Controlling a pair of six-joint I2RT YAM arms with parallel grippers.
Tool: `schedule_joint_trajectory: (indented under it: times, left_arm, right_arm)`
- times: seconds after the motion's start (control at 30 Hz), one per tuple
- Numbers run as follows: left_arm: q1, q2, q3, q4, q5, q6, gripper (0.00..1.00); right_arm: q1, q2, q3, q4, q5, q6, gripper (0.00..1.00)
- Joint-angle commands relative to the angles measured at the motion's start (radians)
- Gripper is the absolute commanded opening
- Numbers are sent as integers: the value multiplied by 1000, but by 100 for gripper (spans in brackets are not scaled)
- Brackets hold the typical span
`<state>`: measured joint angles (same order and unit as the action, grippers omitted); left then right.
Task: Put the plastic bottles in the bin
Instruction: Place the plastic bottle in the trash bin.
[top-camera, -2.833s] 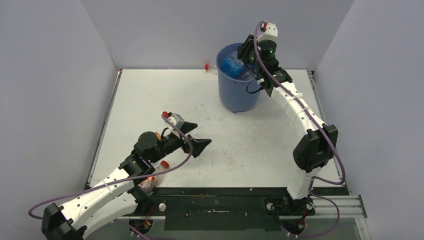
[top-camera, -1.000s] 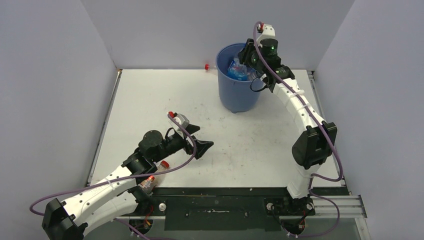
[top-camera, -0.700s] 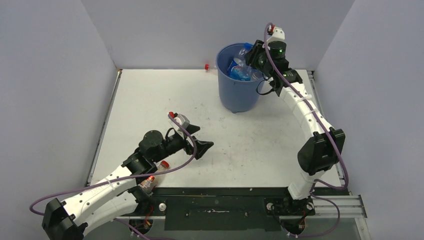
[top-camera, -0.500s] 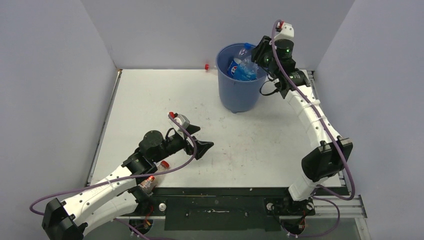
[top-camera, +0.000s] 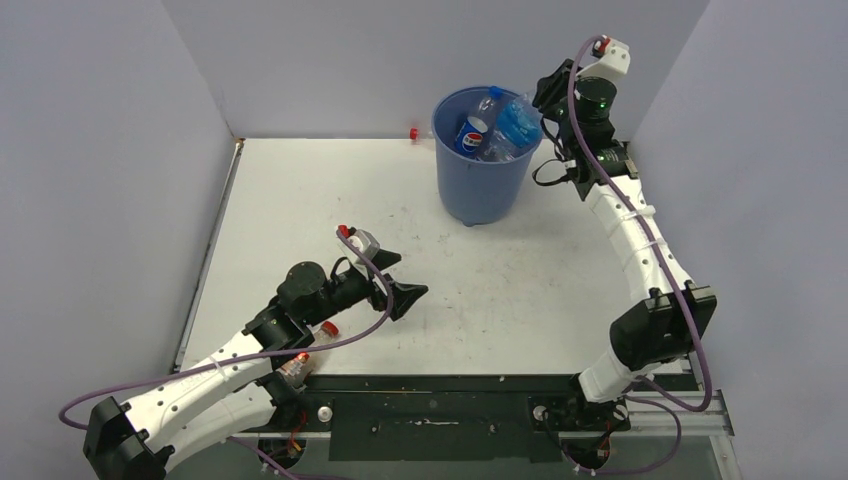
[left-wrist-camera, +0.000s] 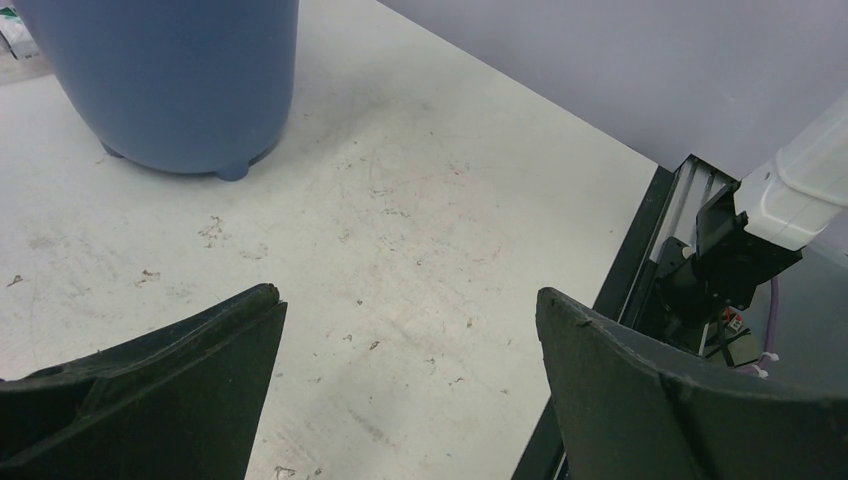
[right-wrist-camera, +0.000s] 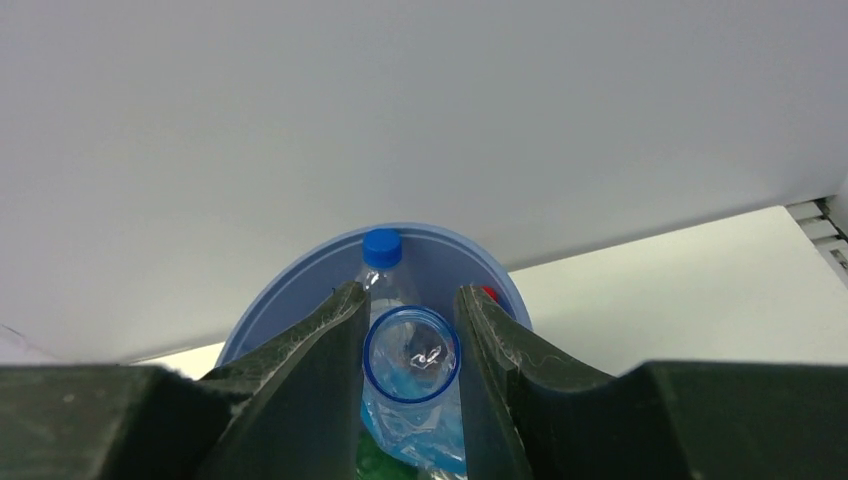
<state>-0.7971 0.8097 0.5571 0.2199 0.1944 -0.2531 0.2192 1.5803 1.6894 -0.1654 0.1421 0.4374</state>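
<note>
The blue bin stands at the back of the table. My right gripper is raised over its right rim, shut on the open neck of a crumpled blue-tinted plastic bottle. In the right wrist view the gripper pinches that capless bottle above the bin. A Pepsi bottle with a blue cap stands inside, next to a green one. My left gripper is open well above the table, holding nothing. Two bottles lie under the left arm.
A clear bottle with a red cap lies by the back wall, left of the bin. A white cap sits on the black front rail. Grey walls enclose the table on three sides. The right arm's base shows in the left wrist view.
My right arm has risen out of the bin and swung right, drawing the blue-tinted bottle up over the right rim. The Pepsi bottle inside is uncovered. The left arm has barely moved.
</note>
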Motion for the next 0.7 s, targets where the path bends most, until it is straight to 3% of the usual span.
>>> schedule_joint_trajectory:
  times: [0.0,0.23,0.5,0.67]
  left_arm:
    - [-4,-14,53,12,0,14,96]
    - [-6,-4,55,9,2,17,96]
    - [-7,-1,56,9,0,18,96]
    - [-7,3,56,9,2,17,96]
  right_arm:
    - [1,62,-52,21,-33,-3,5]
    - [3,132,-53,-5,-130,11,5]
    - [8,22,-30,60,-133,64,5]
    - [75,-4,74,36,-133,53,5]
